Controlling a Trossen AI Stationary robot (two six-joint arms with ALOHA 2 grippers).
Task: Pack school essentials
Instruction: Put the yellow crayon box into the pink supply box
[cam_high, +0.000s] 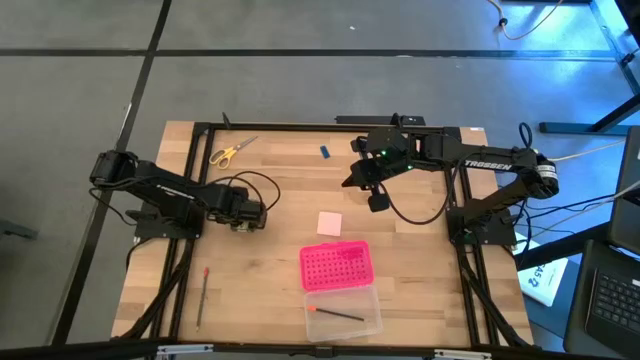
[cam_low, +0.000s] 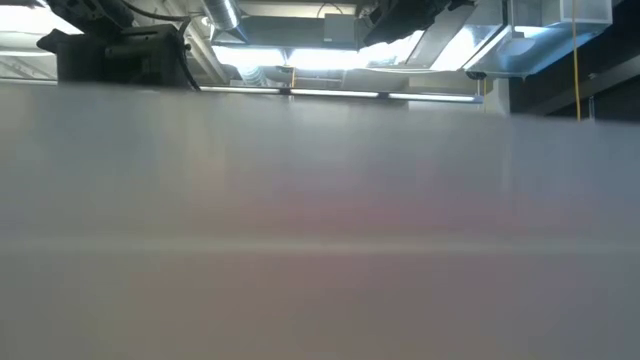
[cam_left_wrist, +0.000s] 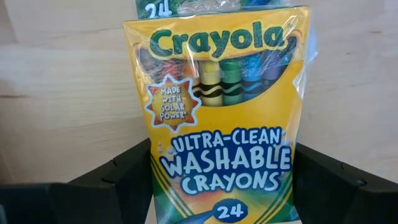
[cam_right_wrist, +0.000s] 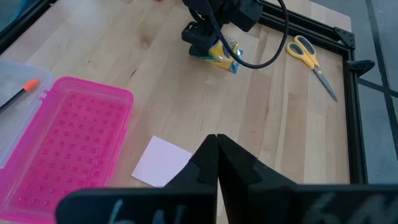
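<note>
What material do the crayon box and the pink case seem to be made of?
Crayon box: printed cardboard, apparently wrapped in clear film, since glossy wrinkles shine near its upper corner. Pink case: probably moulded plastic, glossy and slightly translucent, with a regular raised dot pattern; its other half is clear, likely plastic too.

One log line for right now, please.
left gripper: shut on crayon box | right gripper: shut, empty, above pink pad | scissors: untouched

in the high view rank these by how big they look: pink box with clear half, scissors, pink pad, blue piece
Largest to smallest, as seen from above:
1. pink box with its clear half
2. yellow-handled scissors
3. pale pink pad, shorter than the scissors but squarer, so close in area
4. blue piece, clearly the smallest
</note>
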